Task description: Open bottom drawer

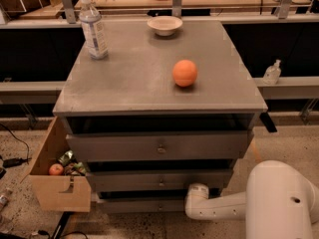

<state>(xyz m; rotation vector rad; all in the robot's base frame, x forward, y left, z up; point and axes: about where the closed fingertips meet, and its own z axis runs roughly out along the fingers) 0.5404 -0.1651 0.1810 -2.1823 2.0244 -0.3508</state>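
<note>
Hovering by the bottom drawer above speckled floor, the pincer cannot be told open or closed

water bottle | bowl | orange — well apart | cardboard box — floor, left

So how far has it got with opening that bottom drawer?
Early on. Done: the arm is down low, with the gripper at the right end of the bottom drawer front. In hand: holding still, the fingers open or shut, I can't tell which; I can't see a grasp on it. Left: the pull itself, since that front sits tucked under the middle drawer, not slid out.
</note>
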